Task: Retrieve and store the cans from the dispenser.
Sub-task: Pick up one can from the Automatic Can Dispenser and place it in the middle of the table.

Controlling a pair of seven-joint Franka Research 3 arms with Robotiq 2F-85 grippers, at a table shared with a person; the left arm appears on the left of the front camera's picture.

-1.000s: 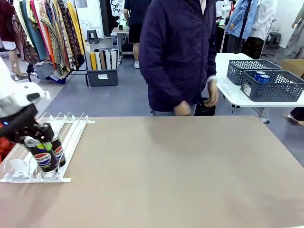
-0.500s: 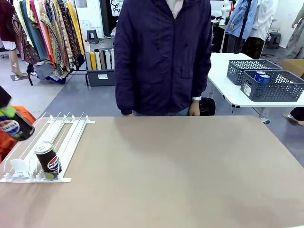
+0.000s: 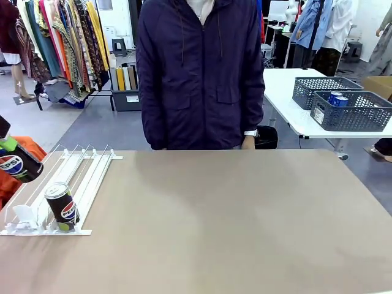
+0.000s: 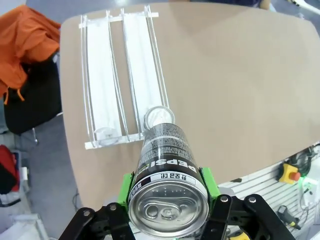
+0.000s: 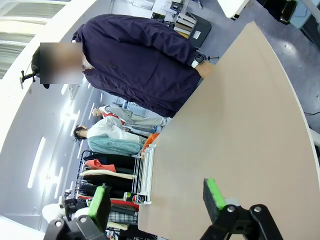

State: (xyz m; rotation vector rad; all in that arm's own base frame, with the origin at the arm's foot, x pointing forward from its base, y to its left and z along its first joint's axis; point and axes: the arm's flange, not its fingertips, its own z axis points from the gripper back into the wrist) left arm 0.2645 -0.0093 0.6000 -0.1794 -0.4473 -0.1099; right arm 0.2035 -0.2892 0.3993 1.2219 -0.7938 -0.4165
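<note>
Left tool (image 4: 167,186) pinching black Pepsi can (image 4: 165,150), tilted, far left edge of frame, left of rack (image 3: 95,174). Second can (image 3: 62,206) upright in rack's near end. Right tool (image 5: 157,196) spread, empty, above counter (image 5: 240,115).

Front across, left wrist above dispenser (image 4: 107,85)

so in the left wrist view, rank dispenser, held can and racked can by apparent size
1. dispenser
2. held can, looks big only because it is nearest the camera
3. racked can, partly hidden behind the held one
</note>
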